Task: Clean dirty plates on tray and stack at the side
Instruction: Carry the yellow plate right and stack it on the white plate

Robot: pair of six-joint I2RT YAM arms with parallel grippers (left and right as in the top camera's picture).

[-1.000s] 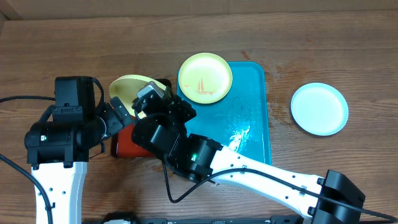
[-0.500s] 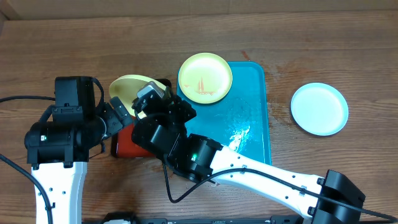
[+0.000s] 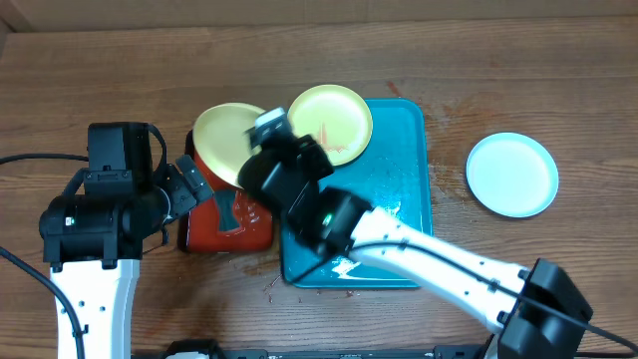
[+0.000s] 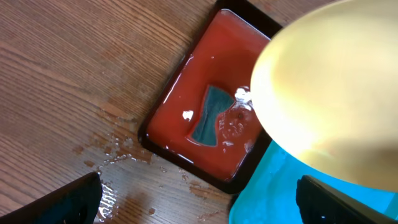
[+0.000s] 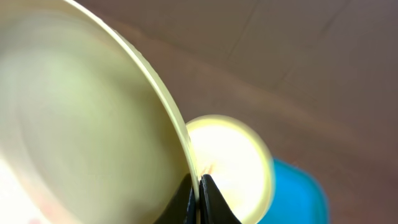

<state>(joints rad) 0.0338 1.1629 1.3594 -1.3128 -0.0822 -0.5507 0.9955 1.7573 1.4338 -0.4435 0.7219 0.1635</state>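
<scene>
Three plates are lying in three separate spots. One yellow plate (image 3: 224, 140) is being pinched by its rim in the right gripper (image 5: 199, 198), whose fingers are pressing together on the thin edge. It is hanging tilted above the far end of the red tray (image 4: 186, 118), and from the left wrist view it is blocking out that tray's far corner. A second plate (image 3: 334, 120), also yellow with a reddish smear in its middle, is resting on the far left corner of the blue tray (image 3: 404, 150), partly overhanging the rim. The pale plate (image 3: 511, 175) is sitting flat on the wooden table (image 3: 498, 60), well apart from the tray on its left.

Water is glistening in patches on the blue tray's floor. The red tray, black-rimmed, is lying just beside the blue one on its left; it is holding a film of liquid and a dark teal scrap (image 4: 208, 115), possibly a sponge, though it is hard to be sure. Drops are spotting the wood near it. The left gripper (image 4: 198, 186) is hovering by the red tray with its fingers spread wide and gripping nothing.
</scene>
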